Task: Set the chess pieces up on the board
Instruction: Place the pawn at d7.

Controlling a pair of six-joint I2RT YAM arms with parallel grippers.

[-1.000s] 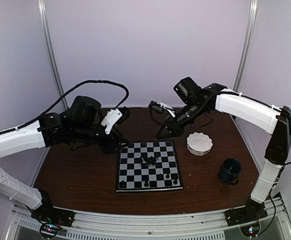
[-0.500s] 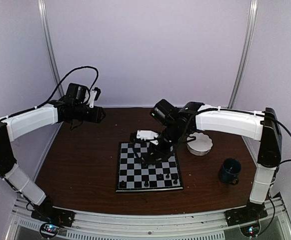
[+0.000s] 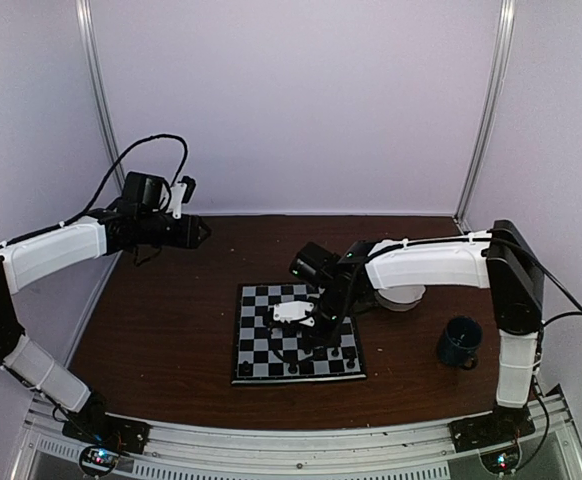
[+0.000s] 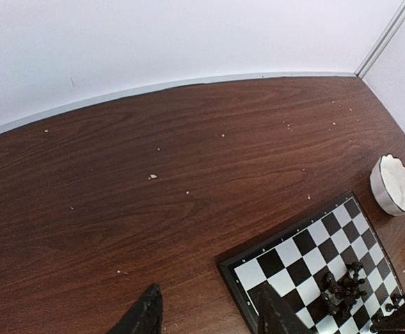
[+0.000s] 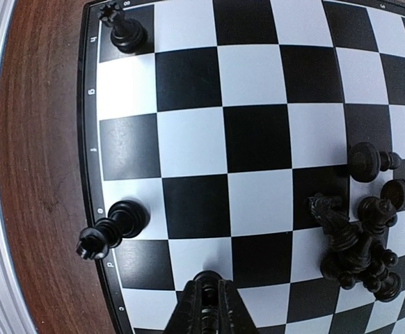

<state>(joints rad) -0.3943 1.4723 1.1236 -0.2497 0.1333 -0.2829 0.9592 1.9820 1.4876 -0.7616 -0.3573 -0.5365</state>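
Observation:
The board [image 3: 256,350] lies mid-table. My right gripper [image 3: 319,335] hangs low over its near half, shut on a black chess piece [image 5: 208,277] whose base is on or just above a white square in the second row from the edge; contact is unclear. A heap of several black chess pieces [image 5: 359,240] lies tumbled behind it. Three pieces stand on the edge row [image 5: 112,226] [image 5: 122,31]. My left gripper [image 3: 196,232] is open and empty, high at the far left, well off the board [image 4: 307,257].
A white scalloped bowl [image 3: 403,295] sits right of the board, partly behind the right arm. A dark blue mug [image 3: 460,342] stands nearer the right front. Bare brown table [image 4: 154,174] lies under the left gripper, with the back wall close behind it.
My right arm swung from behind the board down over its near half. My left arm pulled away from the board's left rear corner to the far left, then held still.

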